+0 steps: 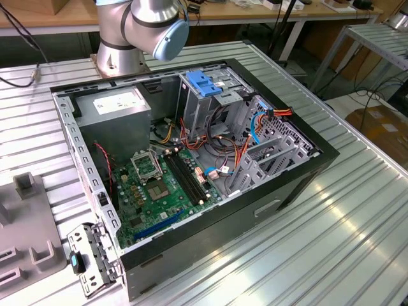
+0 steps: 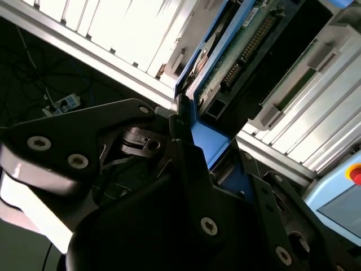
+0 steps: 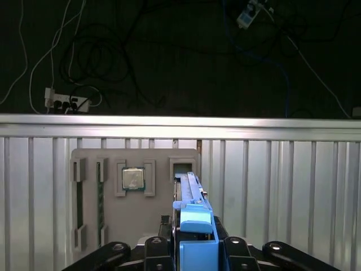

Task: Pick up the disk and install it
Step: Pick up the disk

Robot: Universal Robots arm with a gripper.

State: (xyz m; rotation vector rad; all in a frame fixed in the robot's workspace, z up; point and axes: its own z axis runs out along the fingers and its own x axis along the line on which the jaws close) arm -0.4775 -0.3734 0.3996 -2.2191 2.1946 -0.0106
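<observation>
The end effector [image 3: 194,248] is clamped tight on the disk [image 3: 192,195], with its black fingers [image 2: 183,166] pressed to the blue side rails. The disk stands on edge over a grey holder plate [image 3: 107,226] on the ribbed metal bench [image 3: 282,180]. Its far end is by an empty slot in that plate, and a processor chip [image 3: 133,179] sits in a pocket just beside. In the exterior view the open computer case [image 1: 210,239] lies on the bench, with the arm [image 1: 143,29] at its far side
</observation>
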